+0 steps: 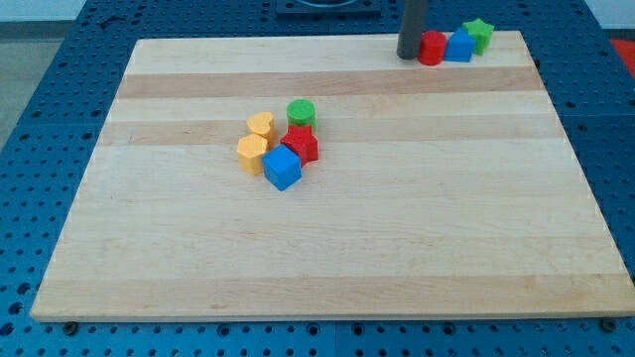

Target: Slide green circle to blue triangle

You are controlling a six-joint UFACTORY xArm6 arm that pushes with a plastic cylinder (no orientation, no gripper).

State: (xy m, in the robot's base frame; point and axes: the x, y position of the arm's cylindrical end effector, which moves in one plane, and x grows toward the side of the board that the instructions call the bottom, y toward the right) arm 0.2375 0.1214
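Observation:
The green circle [301, 111] stands near the board's middle, at the top of a cluster of blocks. The blue triangle [458, 46] sits at the view's top right, between a red round block [433, 48] on its left and a green star [479, 34] on its right. My tip [410, 55] is at the top right, touching or just beside the left side of the red round block, far from the green circle.
Below the green circle lie a red star [301, 143], a blue cube [282, 168], a yellow heart [261, 125] and a yellow hexagon [252, 154], packed together. The wooden board [327, 258] rests on a blue perforated table.

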